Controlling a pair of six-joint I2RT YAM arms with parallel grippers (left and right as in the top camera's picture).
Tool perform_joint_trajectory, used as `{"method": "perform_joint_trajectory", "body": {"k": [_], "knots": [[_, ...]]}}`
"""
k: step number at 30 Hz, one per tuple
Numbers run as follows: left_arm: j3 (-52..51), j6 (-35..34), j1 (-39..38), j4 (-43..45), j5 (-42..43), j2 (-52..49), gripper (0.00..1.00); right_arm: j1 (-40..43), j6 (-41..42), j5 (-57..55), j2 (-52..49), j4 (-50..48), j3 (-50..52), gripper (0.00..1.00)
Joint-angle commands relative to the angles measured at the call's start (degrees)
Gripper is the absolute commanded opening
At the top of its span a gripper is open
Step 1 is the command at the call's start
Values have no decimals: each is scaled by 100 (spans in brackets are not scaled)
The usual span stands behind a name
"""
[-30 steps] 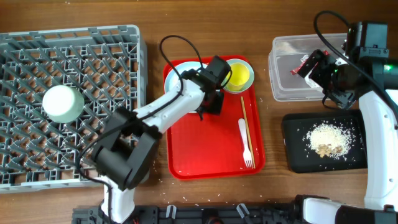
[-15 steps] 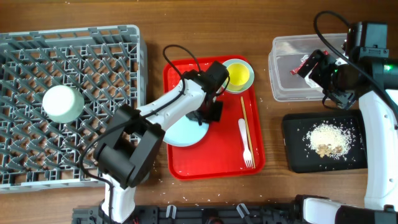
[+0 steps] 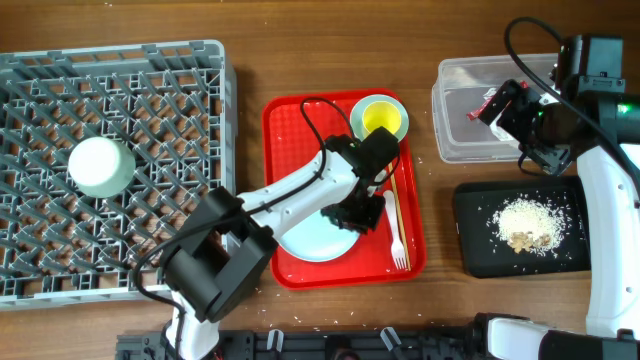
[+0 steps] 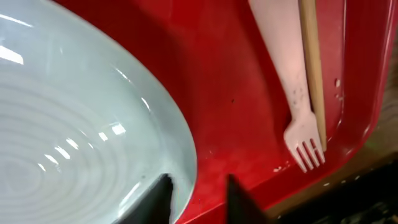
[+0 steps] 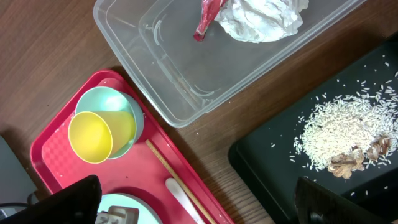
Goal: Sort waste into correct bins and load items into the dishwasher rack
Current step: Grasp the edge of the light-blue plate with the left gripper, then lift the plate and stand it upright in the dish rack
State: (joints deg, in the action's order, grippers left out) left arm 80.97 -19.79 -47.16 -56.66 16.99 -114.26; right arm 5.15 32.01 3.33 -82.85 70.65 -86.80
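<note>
On the red tray (image 3: 290,130), my left gripper (image 3: 362,212) stands open low over the right rim of the white plate (image 3: 312,238). In the left wrist view one finger is over the plate (image 4: 74,124) and the other over bare red tray (image 4: 249,112), with the rim between them and not pinched. The white fork (image 4: 292,93) and the chopsticks (image 4: 313,62) lie just right of it. A yellow cup (image 3: 380,120) sits in a light blue bowl (image 3: 400,106). My right gripper (image 3: 508,108) hangs wide open and empty above the clear tub (image 3: 450,140), which holds the wrapper (image 5: 208,15) and napkin (image 5: 261,18).
The grey rack (image 3: 150,80) fills the left side, with a pale green bowl (image 3: 100,165) upside down in it. A black tray (image 3: 475,250) with rice scraps (image 3: 525,225) sits at the front right. Bare wood separates the red tray from both bins.
My left gripper has dragged the plate from the tray's back left toward its front middle. Its jaws closed and reopened. The right arm has not moved.
</note>
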Motion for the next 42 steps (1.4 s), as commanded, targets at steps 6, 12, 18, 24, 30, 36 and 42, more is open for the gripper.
{"method": "perform_joint_trajectory", "body": {"k": [6,12,18,24,30,36,42], "knots": [[-120,-326,-437,385,-892,98,31,2,-37,-94,68,-15,-50,100],[-839,-511,-525,955,-1410,98,23,2,-35,-94,68,-15,-50,100],[-647,-509,-525,756,-1386,153,4,2,-35,-94,68,-15,-50,100],[452,-496,-507,9,-1388,1027,4,2,-35,-94,68,-15,-50,100],[520,463,44,-26,-1652,2719,4,2,-35,-94,68,-15,-50,100],[520,798,2260,715,-1659,3786,4,2,-37,-94,68,-15,-50,100],[518,1832,4951,2155,1311,3348,4,2,-35,-94,68,-15,-50,100]]}}
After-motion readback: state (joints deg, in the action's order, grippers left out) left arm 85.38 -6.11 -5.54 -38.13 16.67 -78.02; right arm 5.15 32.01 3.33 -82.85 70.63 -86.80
